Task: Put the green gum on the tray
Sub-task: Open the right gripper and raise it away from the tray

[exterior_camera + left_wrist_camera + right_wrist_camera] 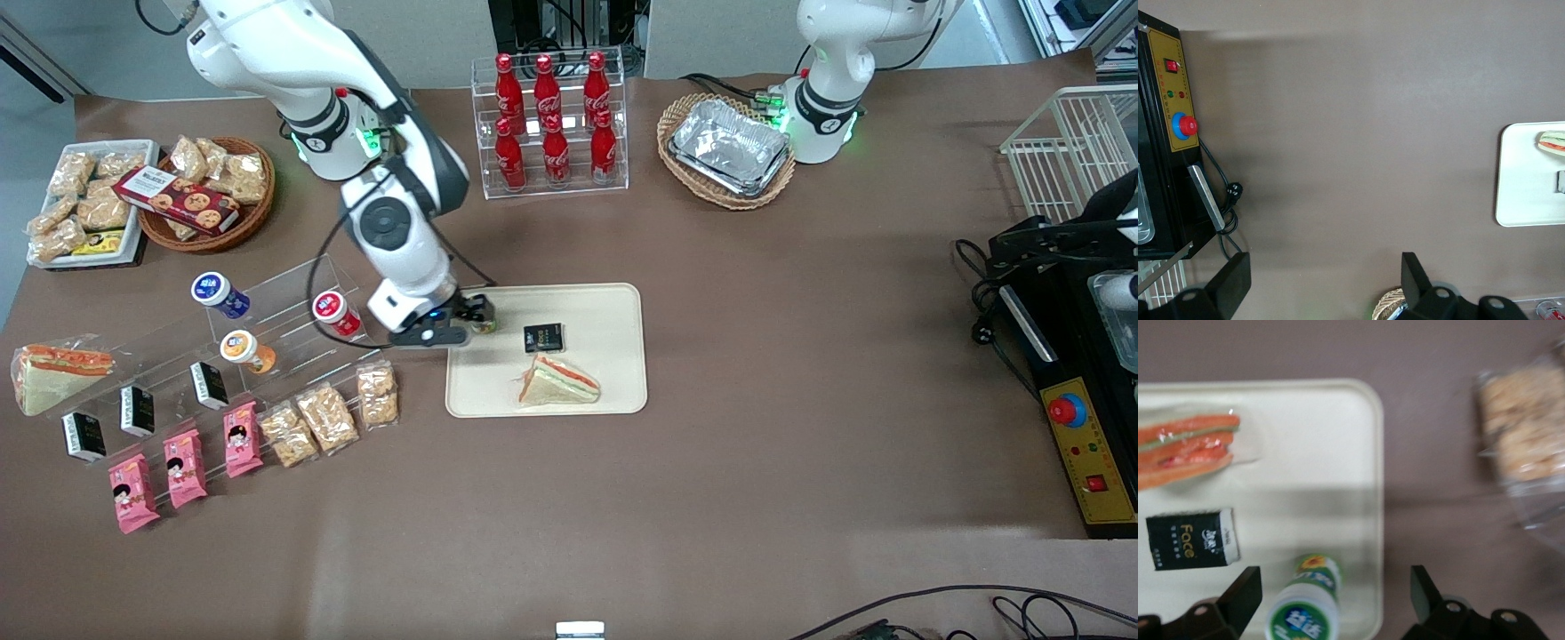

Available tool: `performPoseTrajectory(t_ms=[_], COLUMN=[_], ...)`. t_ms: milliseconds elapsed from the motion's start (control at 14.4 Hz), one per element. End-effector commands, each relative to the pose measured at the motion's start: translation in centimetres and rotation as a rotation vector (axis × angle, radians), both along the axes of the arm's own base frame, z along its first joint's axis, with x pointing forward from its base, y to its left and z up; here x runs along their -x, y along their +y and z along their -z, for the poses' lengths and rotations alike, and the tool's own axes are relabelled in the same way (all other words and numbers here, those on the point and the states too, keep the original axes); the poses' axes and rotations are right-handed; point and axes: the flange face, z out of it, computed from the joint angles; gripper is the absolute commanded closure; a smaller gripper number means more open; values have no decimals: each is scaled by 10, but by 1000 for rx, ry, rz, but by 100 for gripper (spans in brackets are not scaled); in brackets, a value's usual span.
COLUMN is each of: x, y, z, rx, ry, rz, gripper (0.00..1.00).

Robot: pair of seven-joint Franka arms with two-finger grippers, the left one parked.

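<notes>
Releasing step: the green gum (1303,613) stands upright on the tray (1338,473), near the rim at the working arm's end, with its green lid facing the wrist camera.
Pincer state: the gripper (1337,600) has its fingers spread wide, both well above the bottle, apparently touching neither side of it.
Good practice: a straight vertical lift, judged safest, keeps either finger from brushing the lid and tipping the narrow bottle toward the rim.
Neighbouring items: a black tissue pack (1193,538) marked "Face" lies just beside the bottle; a wrapped sandwich (1186,448) lies nearer the front camera.
Arm pose: in the front view the gripper (476,318) hangs well above the tray (613,307), wrist pointing down, forearm sloping down from above the acrylic display rack (293,293).
</notes>
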Motion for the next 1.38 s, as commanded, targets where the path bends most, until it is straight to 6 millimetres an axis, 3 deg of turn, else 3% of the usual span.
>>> performPoseTrajectory(t_ms=[0, 208, 623, 762, 1108, 1315], x=[-26, -36, -51, -55, -59, -61], y=[-46, -97, -227, -258, -295, -310], z=[-88, -148, -226, -251, -307, -327], rx=[11, 11, -45, -45, 31, 42], ry=[59, 124, 185, 186, 157, 154], rz=[-29, -83, -194, -220, -234, -203], gripper=[1, 1, 1, 1, 0, 0])
